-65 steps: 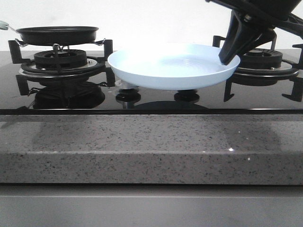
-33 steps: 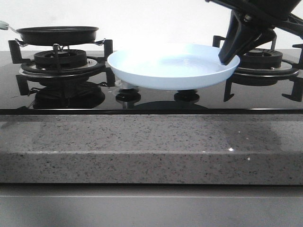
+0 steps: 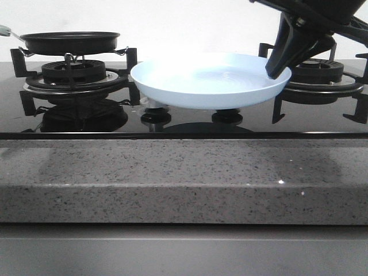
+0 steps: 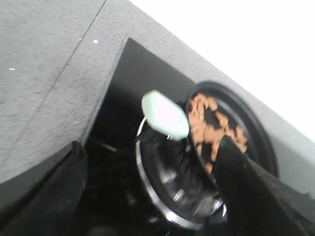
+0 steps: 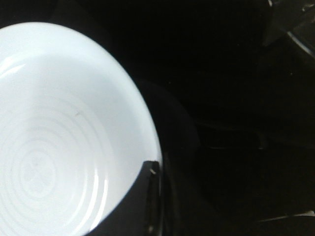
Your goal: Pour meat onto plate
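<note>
Nearest the camera runs the speckled grey stone desk (image 3: 172, 184), with the glossy black glass hob (image 3: 92, 123) set behind it. Held up at a tilt above the hob's middle is the round shallow pale-blue plate (image 3: 210, 80), empty. The right end effector (image 3: 280, 68) is pinching the plate's right rim, one finger inside and one outside. Farther back, well off to that end effector's left, the small black frying pan (image 3: 70, 41) rests on the left burner grate (image 3: 75, 72), holding the heap of small light-brown meat chunks (image 4: 212, 130). The left end effector (image 4: 147, 196) hovers just short of the pan's mint-green handle tip (image 4: 165, 114), fingers spread wide and empty. The handle's long axis points away from the plate toward the left arm, clearly the nearer one for the lift.
</note>
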`<state>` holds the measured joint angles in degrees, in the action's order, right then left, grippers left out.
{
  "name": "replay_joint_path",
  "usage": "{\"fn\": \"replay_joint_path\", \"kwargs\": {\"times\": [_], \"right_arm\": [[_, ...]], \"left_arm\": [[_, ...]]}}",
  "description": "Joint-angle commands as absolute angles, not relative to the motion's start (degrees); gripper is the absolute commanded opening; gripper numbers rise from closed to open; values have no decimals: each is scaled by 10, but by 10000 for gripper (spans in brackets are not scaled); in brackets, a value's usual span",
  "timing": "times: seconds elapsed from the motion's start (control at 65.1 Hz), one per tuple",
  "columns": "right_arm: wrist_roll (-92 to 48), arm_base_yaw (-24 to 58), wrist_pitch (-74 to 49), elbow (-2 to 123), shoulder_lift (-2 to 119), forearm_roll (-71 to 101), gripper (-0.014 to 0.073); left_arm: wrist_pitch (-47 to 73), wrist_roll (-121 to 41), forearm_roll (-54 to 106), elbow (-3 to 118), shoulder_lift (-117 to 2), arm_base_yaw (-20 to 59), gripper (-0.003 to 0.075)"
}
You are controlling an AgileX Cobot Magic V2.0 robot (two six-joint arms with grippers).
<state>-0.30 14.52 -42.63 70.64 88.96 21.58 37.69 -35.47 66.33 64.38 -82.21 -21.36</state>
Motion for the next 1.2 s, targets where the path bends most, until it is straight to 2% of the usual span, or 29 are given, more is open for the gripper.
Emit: {"fn": "replay_joint_path", "kwargs": {"times": [0.0, 0.43, 0.814, 0.952, 1.182], "right_arm": [[-8, 143, -401, 721, 869, 231, -69], [-8, 143, -402, 721, 869, 231, -69], [-8, 143, -403, 721, 869, 231, -69], [-8, 143, -403, 721, 869, 231, -69], [-8, 143, -403, 721, 869, 231, -69]], "left_arm": [[374, -376, 750, 679, -841, -212, 535], [423, -379, 851, 762, -983, -174, 535], [440, -379, 889, 790, -1017, -151, 529], [449, -379, 897, 790, -1018, -151, 449], [449, -379, 914, 790, -1018, -151, 249]]}}
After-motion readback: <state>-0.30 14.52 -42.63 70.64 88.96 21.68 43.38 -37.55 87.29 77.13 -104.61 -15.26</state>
